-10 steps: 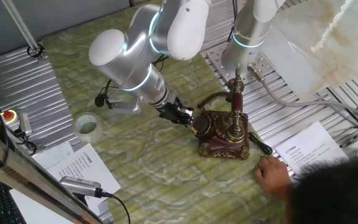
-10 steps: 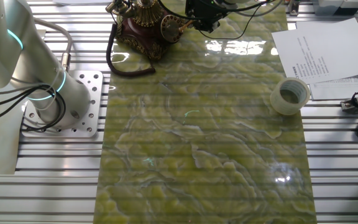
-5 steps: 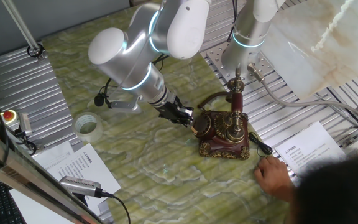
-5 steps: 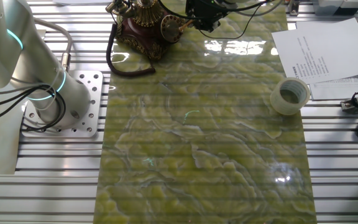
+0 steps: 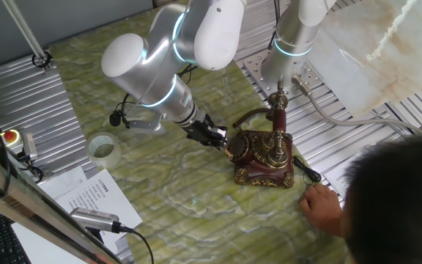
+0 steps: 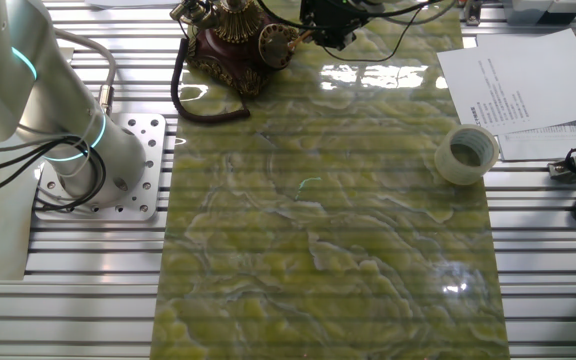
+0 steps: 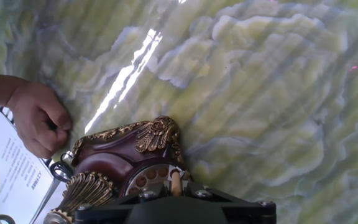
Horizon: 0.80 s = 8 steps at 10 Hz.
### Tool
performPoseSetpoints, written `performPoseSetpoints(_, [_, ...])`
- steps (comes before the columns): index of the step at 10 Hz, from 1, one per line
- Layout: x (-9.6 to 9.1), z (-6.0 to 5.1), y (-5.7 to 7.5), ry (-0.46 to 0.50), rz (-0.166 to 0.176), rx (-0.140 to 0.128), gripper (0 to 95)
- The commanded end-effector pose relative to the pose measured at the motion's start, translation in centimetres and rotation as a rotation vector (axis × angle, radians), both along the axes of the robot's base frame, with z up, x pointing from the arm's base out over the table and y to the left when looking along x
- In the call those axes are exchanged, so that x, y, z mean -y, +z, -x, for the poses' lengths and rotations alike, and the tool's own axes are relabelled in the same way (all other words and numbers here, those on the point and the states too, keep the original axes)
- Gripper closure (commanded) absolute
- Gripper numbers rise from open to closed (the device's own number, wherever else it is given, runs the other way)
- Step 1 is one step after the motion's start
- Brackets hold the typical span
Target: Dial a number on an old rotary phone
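Phone: small antique rotary phone (image 5: pixel 264 155) with dark red-brown body, ornate brass trim and a round finger dial; handset lies across a tall brass cradle, black cord trailing off its side.
Phone place: on the green marbled table mat (image 6: pixel 328 220), at the mat's edge nearest the silver robot arm's base (image 6: pixel 88 165).
Phone pointing: dial face (image 5: pixel 238 149) turned toward the gripper; long axis runs from the dial back to the cradle (image 5: pixel 276 117).
Arm: silver jointed arm (image 5: pixel 163 51) reaches down over the mat toward the phone's dial side.
Gripper: black two-finger gripper (image 5: pixel 217 138) sits just at the dial; in the hand view a pale tip (image 7: pixel 176 182) rests at the dial's holes. The fingers are nearly closed.
Change: gripper and phone stand as half a second ago; the person's dark head (image 5: pixel 401 198) has come further into one fixed view.
Hand: a person's bare hand (image 7: pixel 36 118) rests just beside the phone on the mat, beside a white printed sheet (image 7: pixel 17 171).
Tape: clear tape roll (image 6: pixel 466 153), well apart from the phone.
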State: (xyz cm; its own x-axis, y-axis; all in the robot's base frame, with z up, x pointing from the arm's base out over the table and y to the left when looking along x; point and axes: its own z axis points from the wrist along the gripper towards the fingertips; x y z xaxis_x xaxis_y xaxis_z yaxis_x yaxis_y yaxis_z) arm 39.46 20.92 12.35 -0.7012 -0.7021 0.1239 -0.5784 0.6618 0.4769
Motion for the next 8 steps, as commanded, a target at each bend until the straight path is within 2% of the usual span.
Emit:
performPoseSetpoints(1, [0.0,-0.2,0.3,0.0,0.0,-0.005,95.0])
performPoseSetpoints(6, [0.2,-0.6,0.8,-0.005,-0.002,-0.015,95.0])
performPoseSetpoints(8, [0.6,-1.0,1.5,-0.019,0.012,-0.022,95.0])
